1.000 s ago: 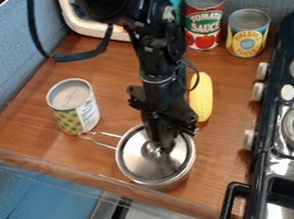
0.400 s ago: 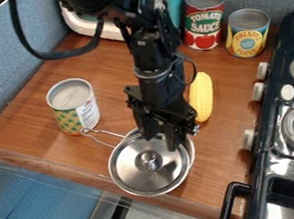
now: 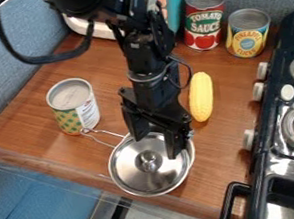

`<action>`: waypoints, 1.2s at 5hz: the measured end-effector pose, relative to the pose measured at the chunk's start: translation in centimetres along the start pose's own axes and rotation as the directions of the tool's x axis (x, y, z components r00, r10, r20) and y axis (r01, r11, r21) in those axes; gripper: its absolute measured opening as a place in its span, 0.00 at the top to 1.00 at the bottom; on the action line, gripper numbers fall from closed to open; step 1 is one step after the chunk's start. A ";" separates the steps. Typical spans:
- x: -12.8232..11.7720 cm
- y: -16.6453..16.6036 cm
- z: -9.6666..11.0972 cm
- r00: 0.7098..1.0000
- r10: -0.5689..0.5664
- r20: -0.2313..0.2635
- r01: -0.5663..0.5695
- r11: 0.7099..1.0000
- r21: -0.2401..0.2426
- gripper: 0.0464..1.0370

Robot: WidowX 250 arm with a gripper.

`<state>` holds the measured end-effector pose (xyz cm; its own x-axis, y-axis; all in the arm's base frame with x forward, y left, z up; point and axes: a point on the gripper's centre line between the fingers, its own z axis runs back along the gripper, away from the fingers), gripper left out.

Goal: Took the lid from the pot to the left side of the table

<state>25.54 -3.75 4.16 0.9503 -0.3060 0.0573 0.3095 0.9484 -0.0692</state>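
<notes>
While blue-grey, cloth-textured panels [image 3: 11, 78] wall in the smooth wood-grained table [image 3: 29, 118], the round, shiny metal lid [image 3: 134, 177] lies off-centre over the wire-handled pot [image 3: 191, 152], near the table's front edge. Above the lid's knob side hangs the black claw [image 3: 157, 146], its fingers spread apart. Compared with the earliest frame, the lid has slid frontward and the claw has left its knob and opened wider.

Red can [image 3: 202, 20] reads "TOMATO SAUCE", yellow can [image 3: 246, 36] "PINEAPPLE" (rest blurred)
</notes>
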 end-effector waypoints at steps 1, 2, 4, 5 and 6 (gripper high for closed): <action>-0.6 0.0 -0.3 1.000 -0.004 -0.013 0.004 1.000 0.002 0.04; -0.9 -0.1 -0.2 1.000 -0.015 -0.005 0.015 1.000 0.005 0.04; -1.2 0.2 -0.4 1.000 -0.010 -0.007 0.010 1.000 0.029 0.04; -1.4 0.4 -0.9 1.000 -0.007 -0.031 0.008 0.999 0.035 0.04; -1.7 0.5 -1.6 0.998 0.000 -0.059 0.002 0.999 0.036 0.09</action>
<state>24.10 -2.89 2.47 0.9505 -0.3107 -0.0015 0.3104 0.9500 -0.0333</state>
